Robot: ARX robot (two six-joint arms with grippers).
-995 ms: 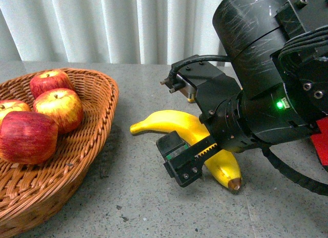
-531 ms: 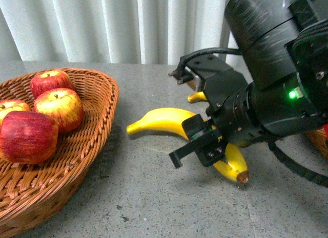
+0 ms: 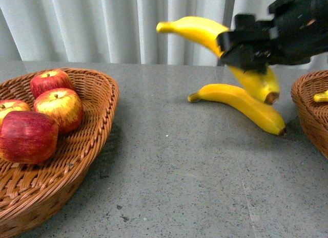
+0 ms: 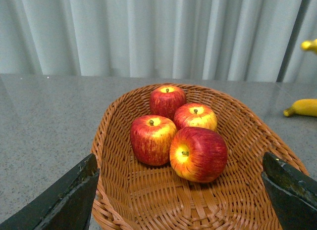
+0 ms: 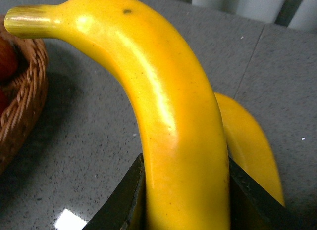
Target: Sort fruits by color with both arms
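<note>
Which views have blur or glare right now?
Front view: the right hand and held banana look motion-smeared; the apples are crisp. Right wrist view: a bright highlight streak runs along the held banana, plus a white glare spot on the table. Left wrist view: sharp, evenly lit, no strong glare.
</note>
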